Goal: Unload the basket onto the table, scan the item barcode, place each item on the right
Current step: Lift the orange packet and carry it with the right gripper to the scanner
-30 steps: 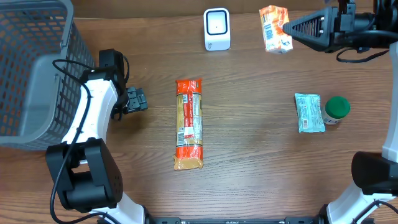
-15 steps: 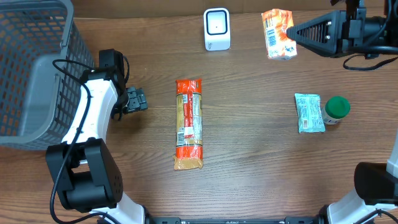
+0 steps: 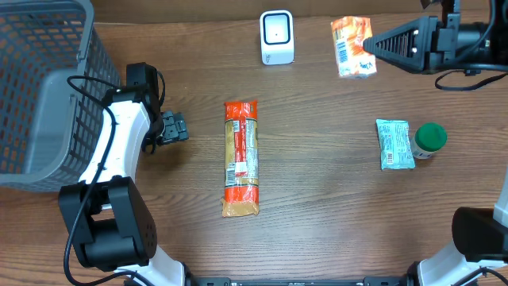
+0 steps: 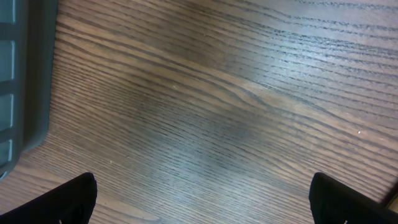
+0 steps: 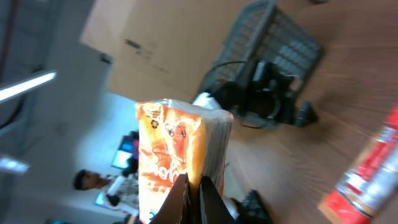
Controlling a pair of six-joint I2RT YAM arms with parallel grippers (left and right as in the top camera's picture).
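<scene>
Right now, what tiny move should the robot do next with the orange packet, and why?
Probably carry the orange packet left, toward the white scanner. The right fingers are shut on it, but it hangs beside the scanner, not over its window.

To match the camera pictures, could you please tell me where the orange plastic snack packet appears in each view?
Overhead: the orange plastic snack packet is top right.
Left wrist: not in it.
Right wrist: left of centre, in the right pincer.
Shared landmark: the grey mesh basket.

table: dark wood grain | behind: cardboard box | light: ceiling strip
</scene>
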